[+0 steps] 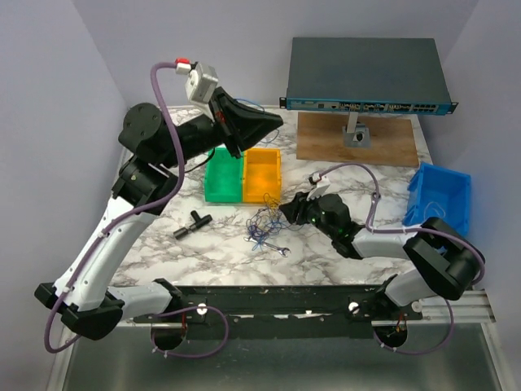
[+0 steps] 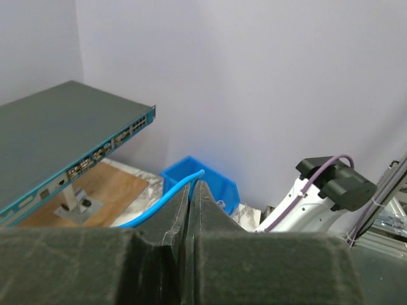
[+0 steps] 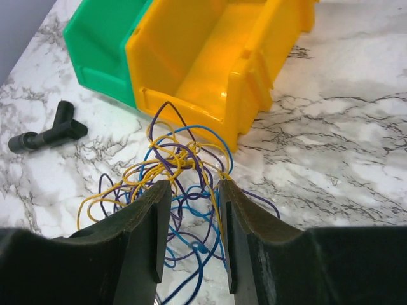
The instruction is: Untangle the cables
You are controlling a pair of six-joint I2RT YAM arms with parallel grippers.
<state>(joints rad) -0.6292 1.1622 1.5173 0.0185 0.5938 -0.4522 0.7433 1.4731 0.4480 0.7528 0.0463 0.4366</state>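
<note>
right gripper [image 3: 191, 235] open astride the cables [image 3: 181, 159] | left gripper [image 2: 191, 210], eleven o'clock, pinches one blue strand [image 2: 162, 203] | we judge most knotted

top: overhead, whole table [image 1: 203, 244] | left wrist: high, faces wall [image 2: 254, 76] | right wrist: close, shares yellow bin [image 3: 191, 57]

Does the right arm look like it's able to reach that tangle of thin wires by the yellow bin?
Probably yes: the right gripper sits right at the cables, its jaws open around some strands, with nothing in between.
</note>
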